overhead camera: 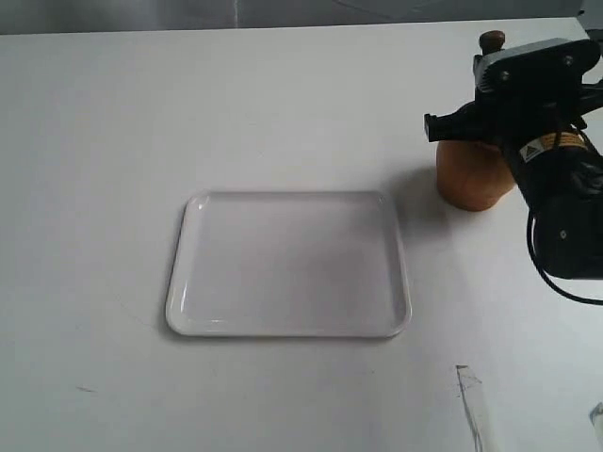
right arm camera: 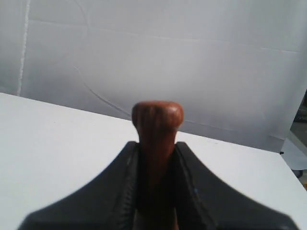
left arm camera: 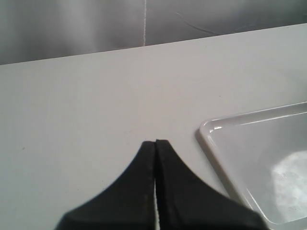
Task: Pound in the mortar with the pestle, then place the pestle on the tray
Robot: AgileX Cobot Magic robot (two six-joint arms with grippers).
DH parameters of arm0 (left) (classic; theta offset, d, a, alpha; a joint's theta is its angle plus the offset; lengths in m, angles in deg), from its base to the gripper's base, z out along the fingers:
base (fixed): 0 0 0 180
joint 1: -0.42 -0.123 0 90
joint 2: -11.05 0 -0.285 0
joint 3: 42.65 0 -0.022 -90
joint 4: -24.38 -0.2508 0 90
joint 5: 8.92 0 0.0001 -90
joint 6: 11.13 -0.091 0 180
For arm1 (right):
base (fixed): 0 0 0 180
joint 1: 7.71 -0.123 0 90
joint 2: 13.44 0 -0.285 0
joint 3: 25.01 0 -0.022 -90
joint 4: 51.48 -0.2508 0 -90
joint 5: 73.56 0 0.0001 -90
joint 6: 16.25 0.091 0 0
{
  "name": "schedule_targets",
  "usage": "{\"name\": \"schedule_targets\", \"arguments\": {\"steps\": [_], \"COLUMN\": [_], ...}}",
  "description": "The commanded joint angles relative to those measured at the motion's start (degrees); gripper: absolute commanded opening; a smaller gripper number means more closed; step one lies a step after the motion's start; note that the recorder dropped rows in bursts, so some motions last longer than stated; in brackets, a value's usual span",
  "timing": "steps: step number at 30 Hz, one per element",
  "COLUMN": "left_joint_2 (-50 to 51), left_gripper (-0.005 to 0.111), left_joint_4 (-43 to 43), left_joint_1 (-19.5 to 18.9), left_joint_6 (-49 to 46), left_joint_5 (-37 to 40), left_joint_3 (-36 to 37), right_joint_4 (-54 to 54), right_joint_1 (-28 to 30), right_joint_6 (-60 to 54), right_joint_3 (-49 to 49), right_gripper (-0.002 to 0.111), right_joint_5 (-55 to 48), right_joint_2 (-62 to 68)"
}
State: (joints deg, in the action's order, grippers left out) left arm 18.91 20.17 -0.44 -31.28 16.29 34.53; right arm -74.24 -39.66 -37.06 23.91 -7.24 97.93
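The brown wooden mortar [overhead camera: 471, 179] stands at the right of the table, its mouth hidden under my right arm. The reddish-brown pestle [right arm camera: 157, 120] stands upright, knob [overhead camera: 491, 41] poking above the arm. My right gripper [right arm camera: 157, 146] is shut on the pestle's handle just under the knob; the thick end is hidden. The white tray [overhead camera: 287, 266] lies mid-table and is bare; one rounded corner of the tray [left arm camera: 211, 132] appears in the left wrist view. My left gripper [left arm camera: 155, 143] is shut on nothing, above bare table beside that tray corner, and is out of the exterior view.
A clear strip of tape or plastic [overhead camera: 474, 405] lies near the front right edge of the table. A grey backdrop [left arm camera: 144, 24] rises behind the table's far edge. The white tabletop [overhead camera: 113, 141] stretches left of the tray.
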Motion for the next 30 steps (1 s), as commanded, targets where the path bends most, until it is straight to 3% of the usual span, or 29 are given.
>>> {"name": "schedule_targets", "arguments": {"steps": [1, 8, 13, 16, 21, 26, 30], "left_joint_2": [-0.1, -0.1, -0.1, -0.1, -0.1, -0.1, -0.1], "left_gripper": [0.0, 0.0, 0.0, 0.0, 0.0, 0.0, 0.0], "left_joint_4": [0.4, 0.4, 0.4, 0.4, 0.4, 0.4, 0.4], "left_joint_1": [0.4, 0.4, 0.4, 0.4, 0.4, 0.4, 0.4], "left_joint_6": [0.5, 0.5, 0.5, 0.5, 0.5, 0.5, 0.5], "left_joint_5": [-0.2, -0.2, -0.2, -0.2, -0.2, -0.2, -0.2], "left_joint_3": [0.0, 0.0, 0.0, 0.0, 0.0, 0.0, 0.0], "right_joint_4": [-0.3, 1.2, 15.6, 31.4, 55.6, 81.1, 90.8], "right_joint_1": [0.0, -0.1, -0.1, -0.1, -0.1, -0.3, -3.1], "right_joint_6": [0.9, 0.9, 4.3, 14.3, 40.4, 63.9, 75.1], "right_joint_3": [0.5, 0.5, 0.4, -1.3, -8.7, -14.0, -18.0], "right_gripper": [0.0, 0.0, 0.0, 0.0, 0.0, 0.0, 0.0], "right_joint_5": [0.3, 3.0, -3.5, -12.1, -29.9, -31.1, -33.4], "right_joint_2": [1.4, -11.2, -24.0, -28.5, -27.5, -20.2, -12.4]}}
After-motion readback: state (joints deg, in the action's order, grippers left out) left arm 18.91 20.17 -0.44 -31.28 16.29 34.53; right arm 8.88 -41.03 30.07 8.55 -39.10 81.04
